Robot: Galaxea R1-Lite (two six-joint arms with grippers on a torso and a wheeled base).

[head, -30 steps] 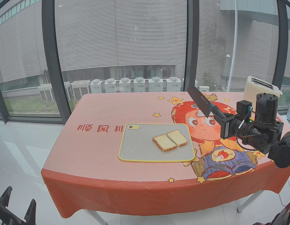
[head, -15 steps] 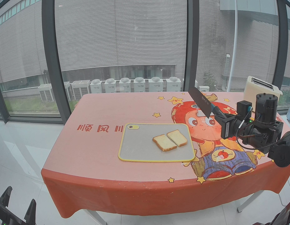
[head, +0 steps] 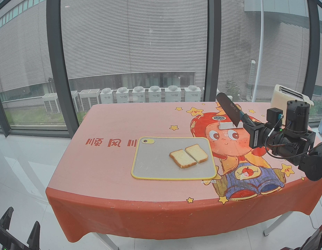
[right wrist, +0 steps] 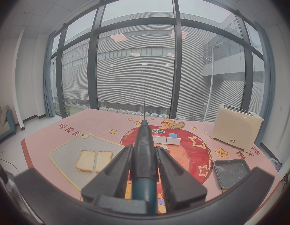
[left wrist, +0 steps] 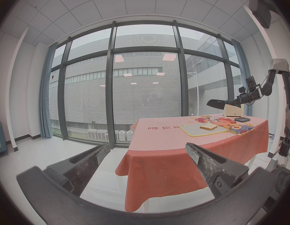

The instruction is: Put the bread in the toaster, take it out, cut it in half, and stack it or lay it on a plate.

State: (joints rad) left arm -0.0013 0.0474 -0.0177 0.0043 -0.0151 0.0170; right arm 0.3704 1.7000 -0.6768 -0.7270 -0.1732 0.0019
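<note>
Between the black fingers [right wrist: 117, 172] of the right gripper [right wrist: 143, 149] the knife [head: 230, 112] is showing a teal handle and black blade, and beyond them golden-crusted bread [head: 182, 158] is lying on a grey, yellow-rimmed cutting board [head: 154, 160] over a star-printed salmon tablecloth [head: 109, 171].

The right arm [head: 308, 153] comes in at 3 o'clock with its wrist held level. The right gripper [head: 252, 131] points toward 10 o'clock, both fingers clamped on the handle of a knife [head: 230, 111], blade raised. The left gripper [head: 20, 230] hangs low at 7 o'clock, fingers spread wide.
</note>
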